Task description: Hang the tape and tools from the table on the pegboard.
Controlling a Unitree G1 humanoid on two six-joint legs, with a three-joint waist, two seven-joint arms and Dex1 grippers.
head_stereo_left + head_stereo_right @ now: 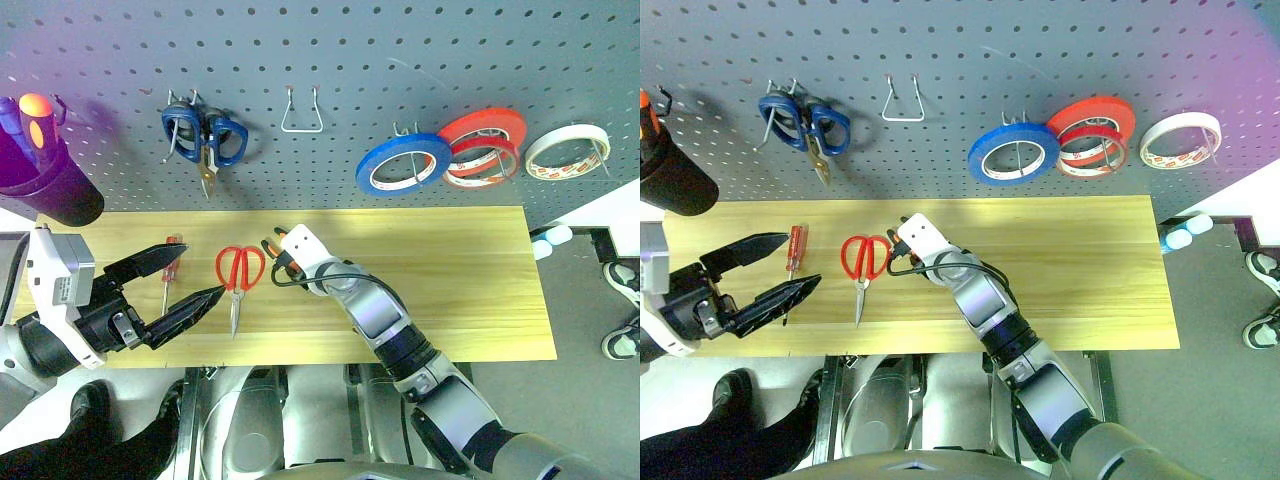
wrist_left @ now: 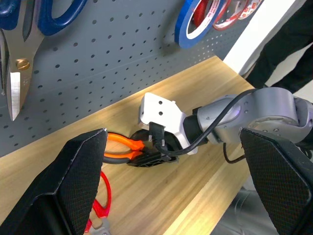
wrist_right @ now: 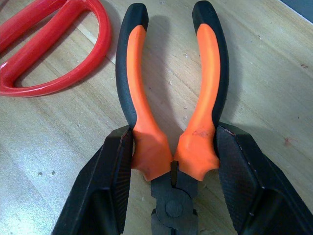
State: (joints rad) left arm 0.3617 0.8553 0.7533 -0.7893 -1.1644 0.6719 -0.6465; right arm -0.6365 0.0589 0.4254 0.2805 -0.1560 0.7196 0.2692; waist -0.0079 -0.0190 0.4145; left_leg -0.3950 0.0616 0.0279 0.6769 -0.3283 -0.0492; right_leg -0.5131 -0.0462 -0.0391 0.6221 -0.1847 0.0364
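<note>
pliers (image 3: pixel 171 132) | on table (image 1: pixel 450 270), handles' base pinched between right gripper (image 3: pixel 173 161) fingers | left gripper (image 1: pixel 190 275) spread wide

On the table (image 1: pixel 460 280), the screwdriver (image 1: pixel 168 268) lies leftmost, the scissors (image 1: pixel 238 275) right of it, the pliers (image 3: pixel 168 122) just right of those. Behind, on the pegboard (image 1: pixel 350 60), hang more scissors (image 1: pixel 205 135) at left and four tape rolls (image 1: pixel 480 150) at right.

Right pincer (image 1: pixel 283 262) hides the pliers' (image 3: pixel 171 122) nose.
</note>
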